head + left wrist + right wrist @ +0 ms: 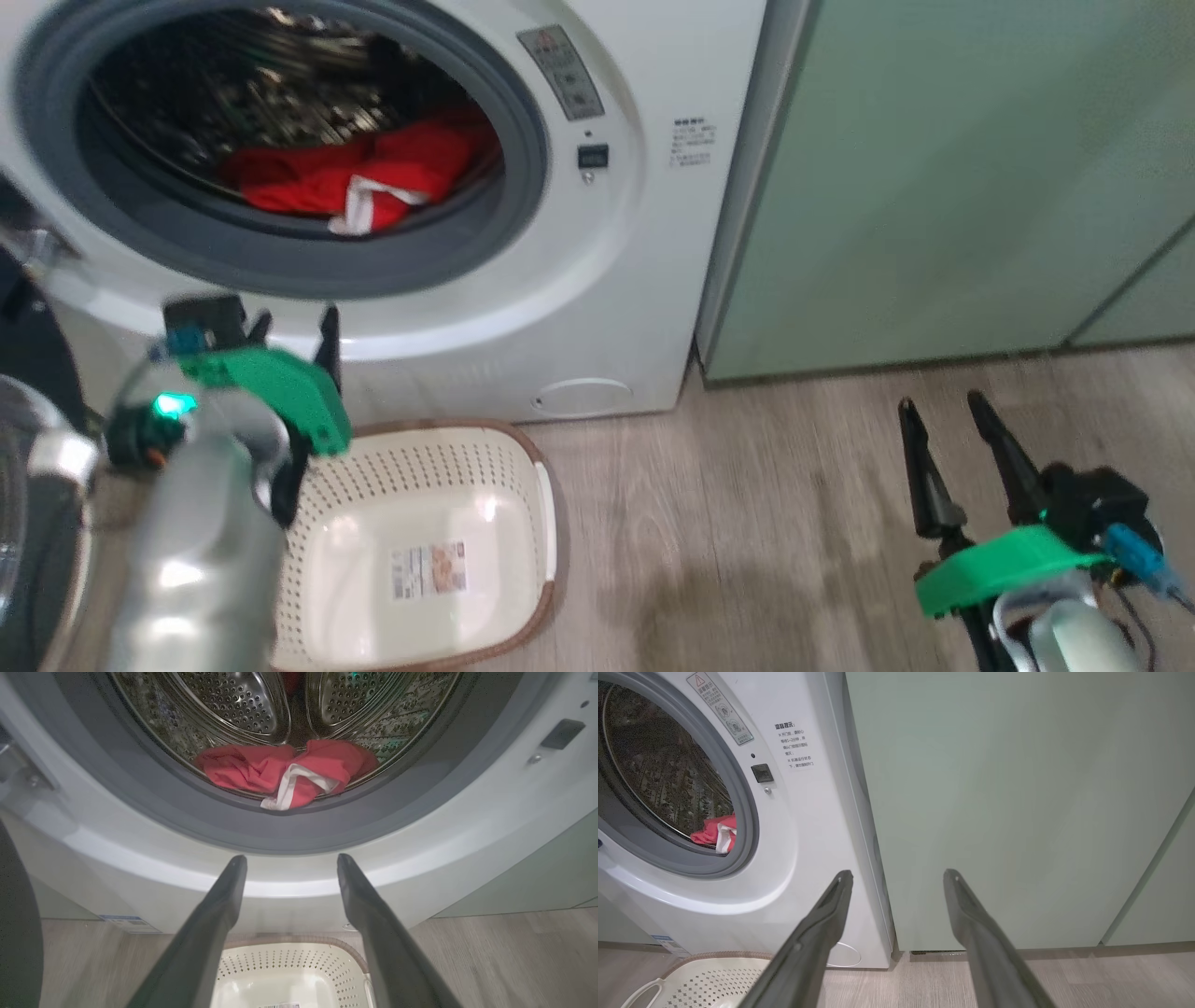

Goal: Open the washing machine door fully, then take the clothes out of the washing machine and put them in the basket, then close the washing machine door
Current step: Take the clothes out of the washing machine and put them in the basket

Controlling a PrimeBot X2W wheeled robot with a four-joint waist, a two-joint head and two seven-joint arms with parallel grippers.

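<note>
- Leftmost, the washing machine door (28,364) stands open; the left pincer (292,325), spread, faces the drum (233,93).
- Red clothes (364,177) lie at the drum's near lip; a shallow pinch may snag only trim, dropping them beside the basket (540,457).
- The left wrist view sharpens paddles (238,704) the head view blurs.
- Far right, the right pincer (938,403) idles, spread.

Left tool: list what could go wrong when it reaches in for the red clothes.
1. The clothes lie low against the grey rubber rim; the open left tool, hanging just below the opening, might scrape or pinch the rim instead of fabric.
2. Pinching only the white trim might let the garment slip short of the basket.
3. The door stands close beside the left forearm, which might bump it.
</note>
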